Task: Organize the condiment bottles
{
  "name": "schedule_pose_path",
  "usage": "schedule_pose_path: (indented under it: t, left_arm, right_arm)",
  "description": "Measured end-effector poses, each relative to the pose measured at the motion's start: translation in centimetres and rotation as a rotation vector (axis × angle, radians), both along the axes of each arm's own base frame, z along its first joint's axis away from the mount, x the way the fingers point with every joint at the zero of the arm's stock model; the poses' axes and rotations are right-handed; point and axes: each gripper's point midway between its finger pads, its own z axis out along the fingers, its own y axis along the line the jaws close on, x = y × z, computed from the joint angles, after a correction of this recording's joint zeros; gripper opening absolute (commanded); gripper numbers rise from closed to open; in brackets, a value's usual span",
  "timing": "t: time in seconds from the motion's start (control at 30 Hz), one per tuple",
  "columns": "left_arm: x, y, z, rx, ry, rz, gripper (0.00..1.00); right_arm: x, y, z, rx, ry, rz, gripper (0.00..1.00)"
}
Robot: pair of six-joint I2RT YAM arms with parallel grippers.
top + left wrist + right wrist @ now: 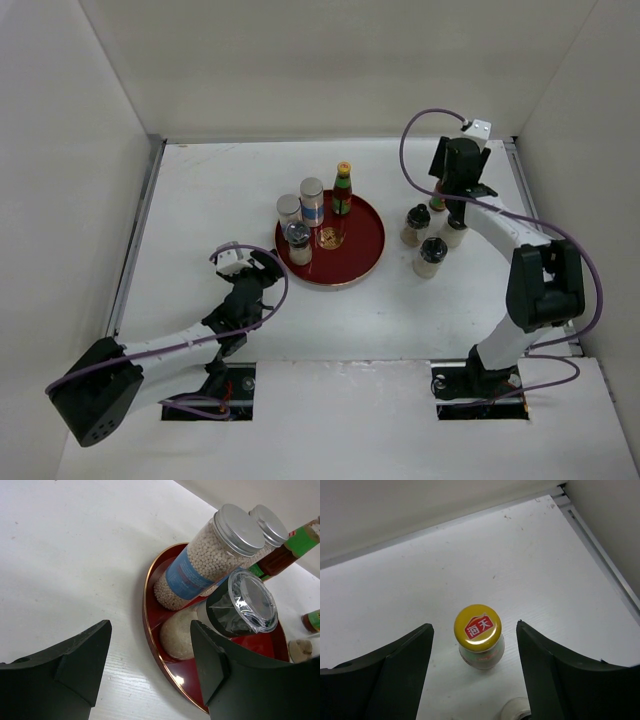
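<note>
A round red tray (365,255) holds a slim yellow-capped sauce bottle (343,189), a grey-lidded blue-labelled cylinder (312,200), a second grey-lidded jar (289,210) and a black-capped shaker (298,240). My left gripper (262,266) stands open at the tray's left rim (150,605), holding nothing; the shaker (245,605) and the cylinder (200,565) lie just beyond its right finger (215,670). My right gripper (474,647) is open above a second yellow-capped sauce bottle (478,630), which stands on the table between the fingers without touching them.
Three small shakers (416,224) (432,256) (455,232) stand on the table right of the tray, close under the right arm. A clear-and-black shaker top shows just below the sauce bottle. White walls enclose the table on the left, back and right.
</note>
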Motion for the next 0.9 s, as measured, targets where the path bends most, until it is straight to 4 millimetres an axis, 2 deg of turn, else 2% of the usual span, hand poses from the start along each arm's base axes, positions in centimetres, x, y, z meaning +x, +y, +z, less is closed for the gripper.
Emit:
schedule_pose_path:
  t: [0.2, 0.37, 0.6, 0.73, 0.8, 0.9]
  left_arm:
    - [0.0, -0.1, -0.4, 0.009, 0.01, -0.005, 0.63]
    - [0.0, -0.1, -0.3, 0.009, 0.01, -0.005, 0.63]
    - [0.0, -0.2, -0.3, 0.004, 0.007, -0.01, 0.63]
    - [0.0, -0.3, -0.3, 0.004, 0.007, -0.014, 0.63]
    - [0.0, -0.3, -0.3, 0.003, 0.007, -0.015, 0.63]
    - [0.0, -0.3, -0.3, 0.003, 0.007, -0.017, 0.63]
  right_arm:
    - [0.8, -1.4, -1.5, 0.001, 0.033, -0.009, 0.57]
    - [1.2, -1.4, -1.7, -0.009, 0.036, 0.005, 0.36]
    - [1.3, -1.0, -1.4, -0.03, 0.036, 0.026, 0.31]
    - [1.1, 1.0, -0.2, -0.031, 0.013, 0.077, 0.3]
    - [0.9, 2.8, 1.0, -0.033, -0.014, 0.121, 0.3]
    - [0.5, 6.6, 3.1, -0.031, -0.067, 0.202, 0.3]
